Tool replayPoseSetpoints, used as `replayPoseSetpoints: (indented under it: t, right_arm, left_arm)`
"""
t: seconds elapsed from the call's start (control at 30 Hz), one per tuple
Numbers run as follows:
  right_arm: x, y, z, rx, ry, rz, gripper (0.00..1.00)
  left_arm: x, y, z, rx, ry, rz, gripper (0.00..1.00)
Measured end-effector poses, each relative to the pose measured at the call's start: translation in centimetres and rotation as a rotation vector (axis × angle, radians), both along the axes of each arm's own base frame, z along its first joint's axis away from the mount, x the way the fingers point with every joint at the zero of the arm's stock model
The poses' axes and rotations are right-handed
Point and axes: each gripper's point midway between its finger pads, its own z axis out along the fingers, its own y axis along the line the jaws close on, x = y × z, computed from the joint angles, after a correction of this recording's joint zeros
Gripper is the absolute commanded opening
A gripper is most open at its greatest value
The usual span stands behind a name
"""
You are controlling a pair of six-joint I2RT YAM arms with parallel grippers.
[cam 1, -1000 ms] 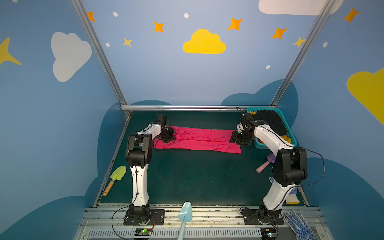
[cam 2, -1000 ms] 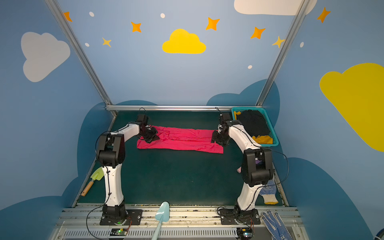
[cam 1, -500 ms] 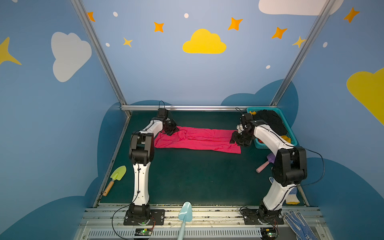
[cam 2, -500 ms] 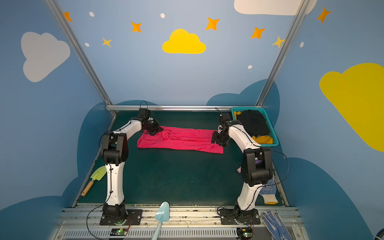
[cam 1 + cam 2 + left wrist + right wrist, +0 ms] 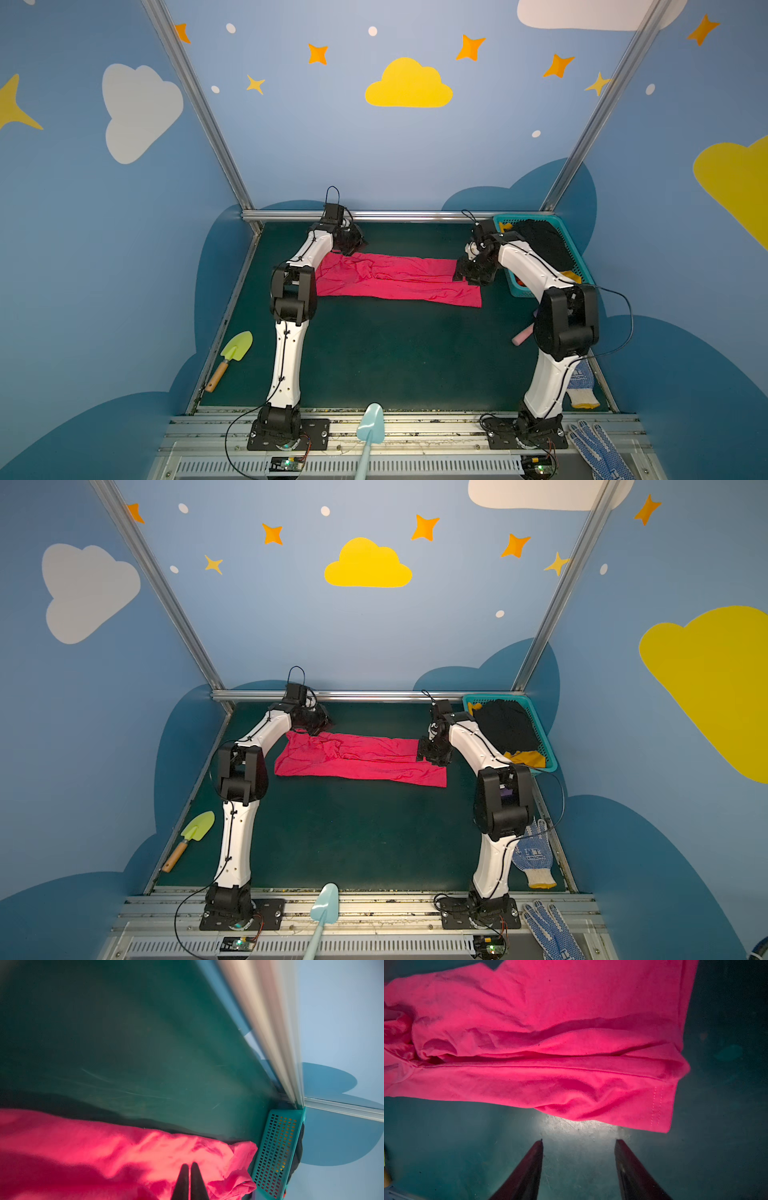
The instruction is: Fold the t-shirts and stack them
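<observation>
The pink-red t-shirt [image 5: 395,278] [image 5: 361,758] lies as a long folded strip across the back of the green mat. My left gripper [image 5: 355,246] [image 5: 189,1164] hovers at the t-shirt's far left corner, shut, with no cloth showing between its fingertips; pink cloth [image 5: 104,1147] lies below them. At the strip's right end, my right gripper [image 5: 467,274] [image 5: 579,1140] is open over bare mat, just off the hem corner [image 5: 660,1109]. A black t-shirt [image 5: 540,241] and a mustard-yellow one [image 5: 571,275] lie in the teal basket [image 5: 575,257].
The basket stands in the back right corner against the metal rail [image 5: 395,215]. A green trowel [image 5: 237,353] lies at the left edge and a light blue trowel [image 5: 370,428] at the front. Dotted gloves [image 5: 598,453] and a pink handle [image 5: 523,334] lie on the right.
My left gripper has moved from the t-shirt's left end back toward the rail, to the far left corner. The right arm has moved only slightly.
</observation>
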Motion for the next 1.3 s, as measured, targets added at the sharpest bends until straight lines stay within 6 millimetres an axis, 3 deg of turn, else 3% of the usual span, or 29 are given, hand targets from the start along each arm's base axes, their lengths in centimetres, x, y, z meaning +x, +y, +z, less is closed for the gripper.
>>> replayPoseSetpoints:
  t: [0.1,0.2,0.27,0.33,0.4,0.53,0.63,0.73,0.87,1.13,1.3]
  right_arm:
    - [2.2,0.7,-0.4,0.003,-0.016,0.018,0.55]
    - [4.3,1.4,-1.4,0.004,-0.02,0.037,0.36]
    - [5.7,1.9,-2.5,0.006,-0.016,0.045,0.2]
    - [6.7,2.2,-3.9,0.007,-0.005,0.051,0.07]
    - [7.5,2.3,-5.4,0.008,0.012,0.055,0.0]
    - [7.9,1.7,-8.7,-0.007,0.065,0.049,0.03]
    - [8.1,0.6,-8.7,-0.024,0.066,0.032,0.09]
    - [7.7,0.2,-8.9,-0.022,0.074,0.024,0.14]
    - [5.8,-0.1,-8.9,-0.058,0.08,0.034,0.18]
    - [-1.9,-0.5,-9.1,-0.139,0.178,0.045,0.2]
    - [-6.9,0.1,-9.2,-0.148,0.224,0.039,0.2]
  left_arm:
    - [-1.5,1.4,4.1,0.073,-0.044,0.022,0.08]
    - [-4.3,2.8,7.7,0.126,-0.077,0.053,0.06]
    - [-6.6,3.6,8.3,0.152,-0.067,0.073,0.05]
    - [-8.4,4.2,6.9,0.173,-0.024,0.087,0.05]
    - [-9.9,4.6,3.9,0.194,0.05,0.095,0.05]
    - [-12.6,5.4,-4.1,0.242,0.24,0.103,0.05]
    - [-13.2,5.8,-7.6,0.267,0.317,0.105,0.05]
    - [-12.6,5.8,-8.4,0.272,0.325,0.109,0.05]
    - [-9.8,5.9,-8.4,0.281,0.287,0.122,0.05]
    - [-4.8,4.7,-8.3,0.275,0.239,0.098,0.05]
    - [-1.4,1.6,-8.1,0.243,0.181,0.035,0.05]
